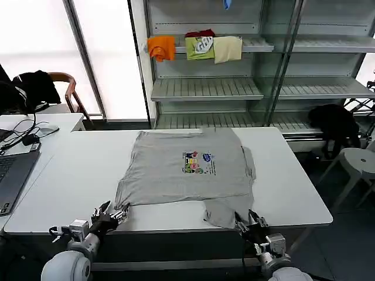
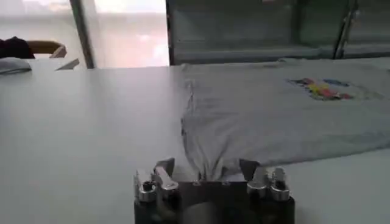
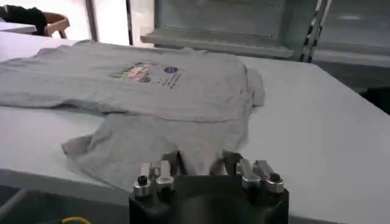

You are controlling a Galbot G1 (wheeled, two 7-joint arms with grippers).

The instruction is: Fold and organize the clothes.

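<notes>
You have the light grey shirt (image 1: 181, 170) lying flat across the white desk (image 1: 76, 170), chest print up, with your left end effector (image 1: 111, 215) spread wide at its near left corner and your right end effector (image 1: 251, 221) spread wide at its near right sleeve.

The white table (image 1: 70, 175) is viewed from above its near edge in the head view. It is skimmed low from that edge in both wrist views, facing the shelving (image 1: 234, 88). The grey shirt (image 1: 187, 170) is shared.
</notes>
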